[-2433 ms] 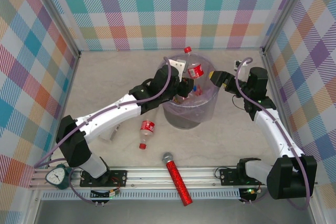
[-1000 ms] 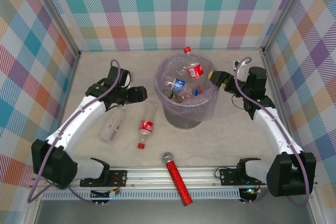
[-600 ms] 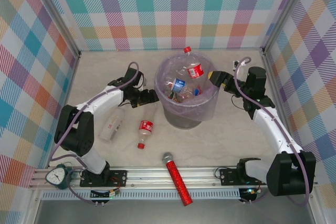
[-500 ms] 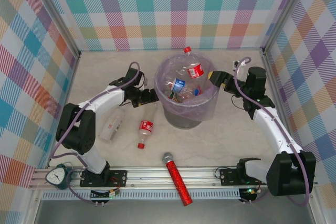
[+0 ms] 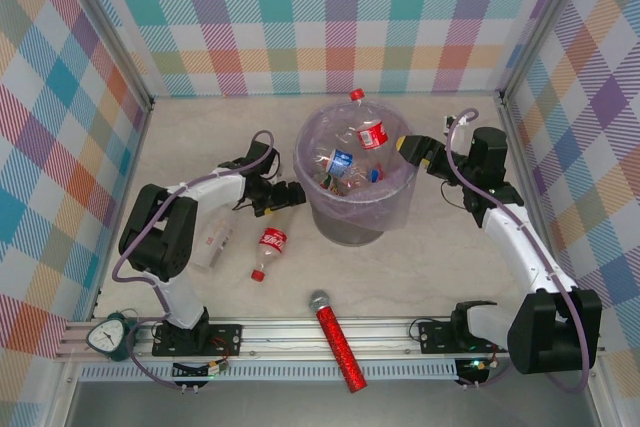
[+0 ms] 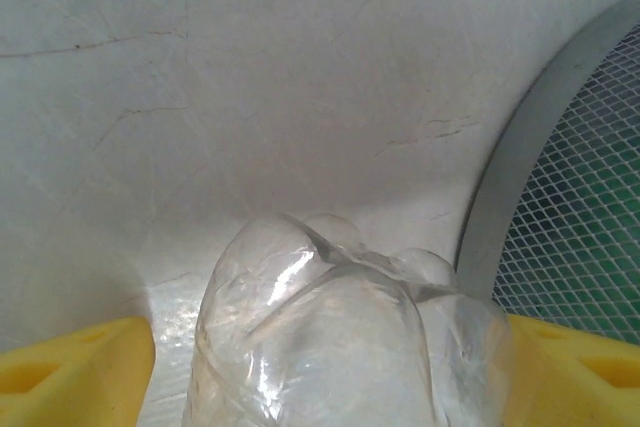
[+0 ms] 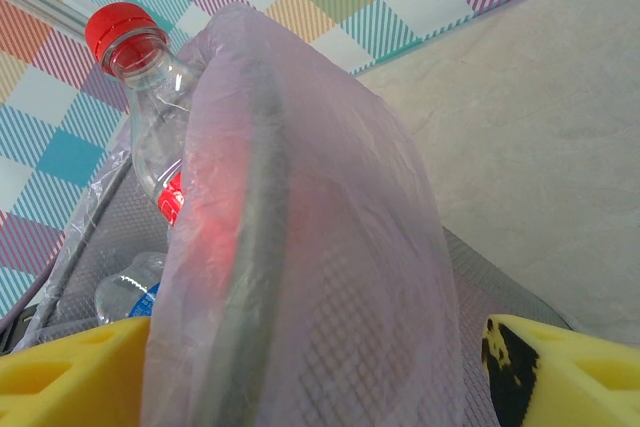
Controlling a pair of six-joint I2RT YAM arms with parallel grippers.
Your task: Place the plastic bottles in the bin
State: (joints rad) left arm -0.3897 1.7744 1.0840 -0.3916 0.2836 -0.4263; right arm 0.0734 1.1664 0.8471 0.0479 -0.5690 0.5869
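Checked walls (image 5: pixel 330 17) are enclosing a pale surface (image 5: pixel 200 137) on three sides. A red mic (image 5: pixel 338 340) is lying near the front rail and a small dial (image 5: pixel 110 335) is sitting at the near left corner, both well apart from the hands. The bin (image 5: pixel 350 229), lined with a lavender bag (image 7: pixel 330 247), is standing mid-surface and holding several bottles. A tall bottle (image 5: pixel 366 127) with a red cap is poking above its far rim.

The left hand (image 5: pixel 288 195) is lying low, just left of the bin. A red-labelled bottle (image 5: pixel 268 244) is lying on its side on the surface, cap toward the near edge, base toward this hand. In the wrist view its clear base is sitting between the yellow fingers (image 6: pixel 75 372), which are standing wide apart and gripping nothing. Bare surface is showing between one finger and the bottle, and whether the other finger is touching it cannot be told. The bin's grey band and mesh wall are curving close by on the right, crowding that side. A second bottle (image 5: pixel 213 243), clear, is lying further left, beside the left arm and apart from the hand.

The right hand (image 5: pixel 408 147) is hanging at the bin's right rim, fingers (image 7: pixel 560 367) spread wide on either side of the bag-covered rim, holding no bottle
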